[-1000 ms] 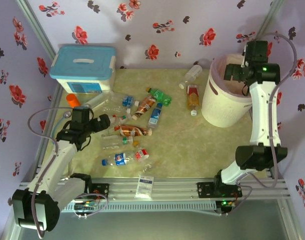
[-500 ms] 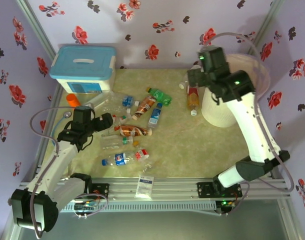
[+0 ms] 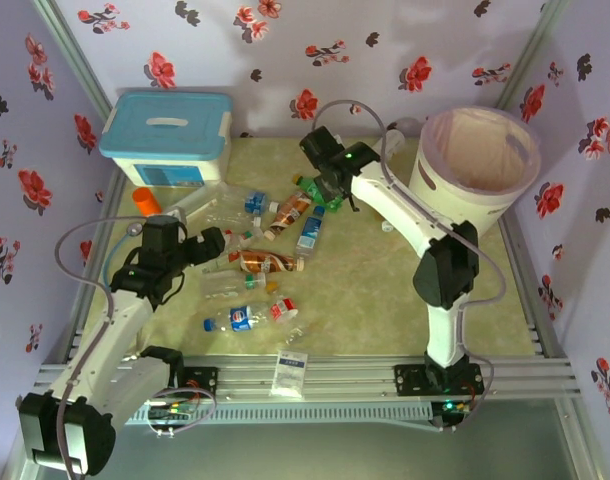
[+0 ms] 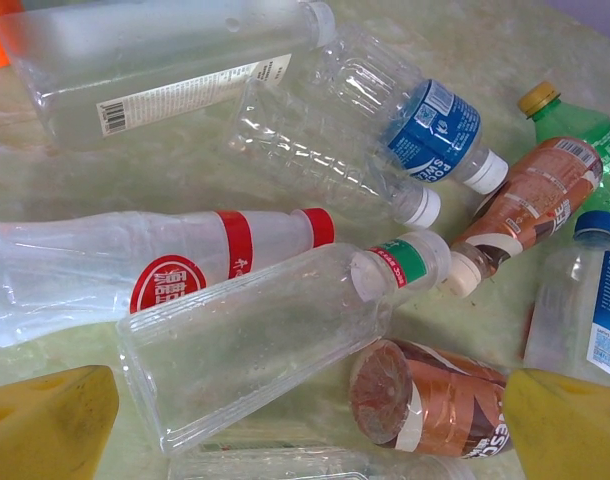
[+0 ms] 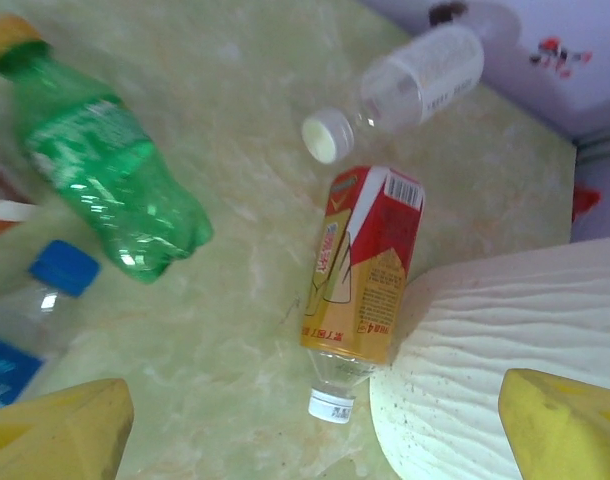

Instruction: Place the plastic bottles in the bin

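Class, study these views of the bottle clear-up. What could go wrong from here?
1. Under the left tool the clear bottle sits tight among the red-banded bottle and brown bottle; closing may pinch or scatter neighbours.
2. The red-label bottle lies right beside the bin; the right tool could strike the bin wall reaching it.

Soft, even light throughout.
You get faint shadows on the bench (image 3: pixel 365 290); wrist views soften at their bottom corners.

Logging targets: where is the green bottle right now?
In the right wrist view the green bottle lies on its side at upper left, just above the blue-capped bottle and left of the red-labelled bottle.
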